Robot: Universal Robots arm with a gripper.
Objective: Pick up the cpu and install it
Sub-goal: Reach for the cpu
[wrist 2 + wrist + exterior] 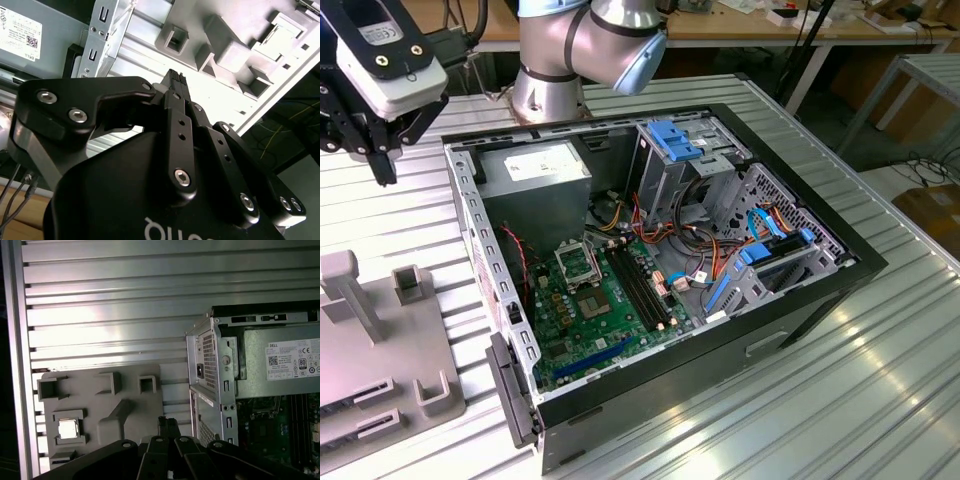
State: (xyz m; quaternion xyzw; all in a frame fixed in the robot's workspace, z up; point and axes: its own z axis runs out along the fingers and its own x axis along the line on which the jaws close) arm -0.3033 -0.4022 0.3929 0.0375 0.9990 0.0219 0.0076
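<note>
One open PC case (pixel 720 340) sits mid-table, holding one motherboard (pixel 585 320) with one metal socket frame (pixel 577 262) and one power supply (pixel 535 170) at its far end. One grey fixture tray (pixel 370 340) lies on the exterior view's left of the case, and in the first wrist view one cpu (pixel 67 428) sits flat in a square pocket of it. One gripper (pixel 384 165) hangs above the table at far left, fingers pressed together on nothing, well apart from the cpu.
</note>
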